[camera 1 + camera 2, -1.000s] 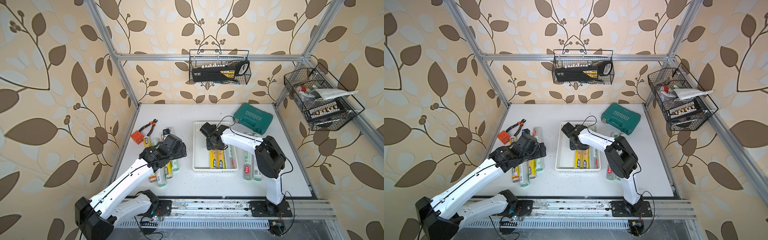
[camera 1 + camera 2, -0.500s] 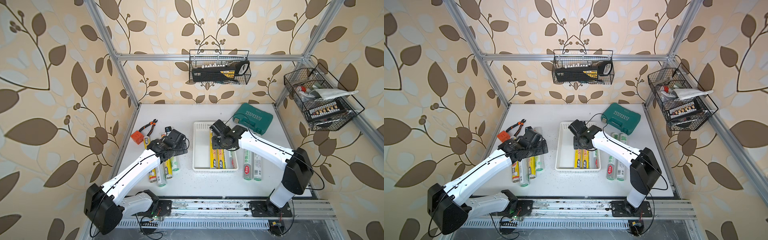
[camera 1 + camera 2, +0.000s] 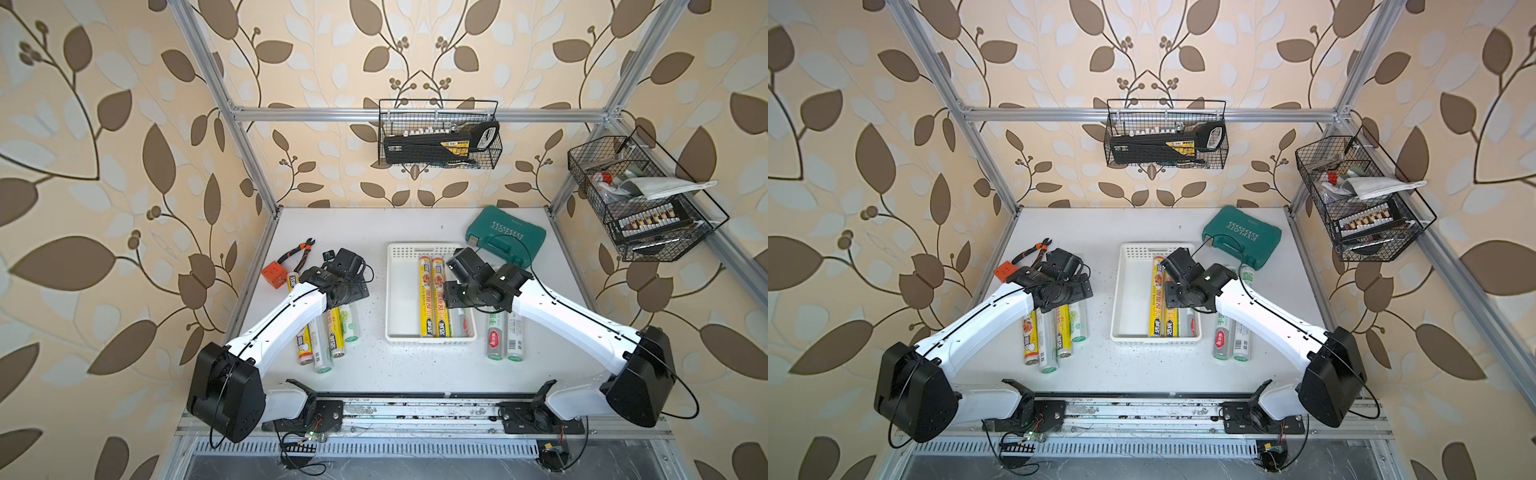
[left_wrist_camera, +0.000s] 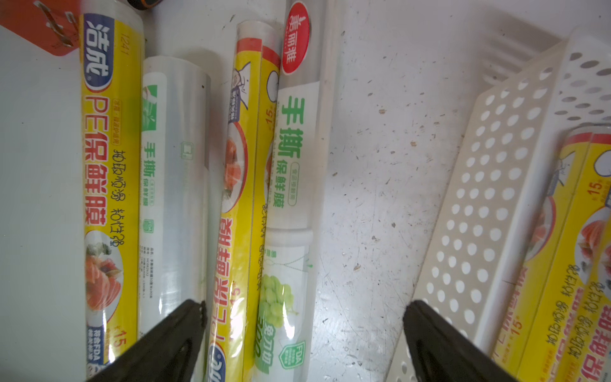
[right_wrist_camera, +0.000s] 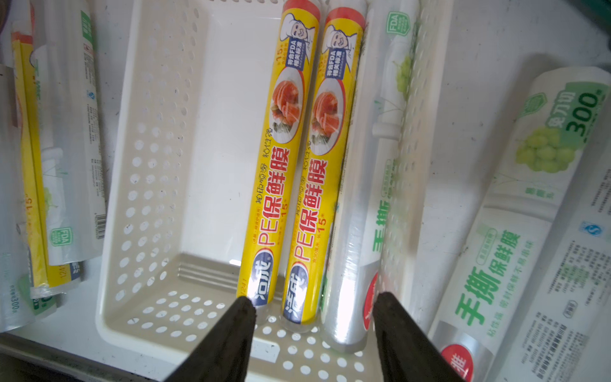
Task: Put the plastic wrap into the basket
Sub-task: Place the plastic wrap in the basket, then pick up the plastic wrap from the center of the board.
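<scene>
I read the right end effector (image 5: 314,301) as released, jaws apart and empty above the basket (image 5: 148,198); three plastic wrap rolls (image 5: 281,165) lie inside. Left end effector (image 4: 304,307) spread wide over four rolls (image 4: 238,165) on the counter (image 4: 380,148) at the basket's 9 o'clock; two more rolls (image 3: 505,336) at 3 o'clock.

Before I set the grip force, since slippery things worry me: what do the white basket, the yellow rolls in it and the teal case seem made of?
White basket: moulded plastic, satin; punched holes, rounded rim.
Yellow rolls: glossy printed film wrap, bright glare at the ends; core unseen.
Teal case: probably hard plastic, matte, with rounded corners and light lettering.
</scene>
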Controlling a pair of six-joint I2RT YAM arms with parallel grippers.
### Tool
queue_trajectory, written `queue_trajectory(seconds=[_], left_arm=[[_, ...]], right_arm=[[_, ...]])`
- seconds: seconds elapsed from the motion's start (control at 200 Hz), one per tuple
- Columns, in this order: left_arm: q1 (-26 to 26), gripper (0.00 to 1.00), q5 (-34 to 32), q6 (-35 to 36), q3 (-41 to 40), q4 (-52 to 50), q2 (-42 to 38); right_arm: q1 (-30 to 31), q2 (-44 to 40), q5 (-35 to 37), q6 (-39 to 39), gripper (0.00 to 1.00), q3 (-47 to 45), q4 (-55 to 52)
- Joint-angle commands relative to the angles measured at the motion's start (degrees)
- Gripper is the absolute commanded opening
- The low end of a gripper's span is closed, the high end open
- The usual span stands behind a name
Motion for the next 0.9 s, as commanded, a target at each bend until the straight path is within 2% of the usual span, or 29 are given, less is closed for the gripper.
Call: queue_trajectory(seconds=[0.0, 0.335, 0.56, 0.895], left_arm=[[0.8, 0.99, 1.12, 0.14, -0.63, 1.84, 1.71], [1.79, 0.97, 0.25, 1.29, -1.59, 7.37, 8.95], [2.57, 0.96, -0.3, 1.72, -2.91, 10.53, 10.91], [3.19, 0.88, 2.52, 2.4, -2.09, 13.1, 14.38]], right_arm=[[-2.25, -2.03, -1.27, -1.98, 0.61, -2.63, 1.27], [-6.48, -7.46, -3.47, -4.14, 0.62, -8.65, 3.37], [-8.5, -10.33, -5.14, -4.91, 0.62, -10.75, 3.21], [-9.79, -11.83, -5.1, -4.96, 0.62, -10.48, 2.06]])
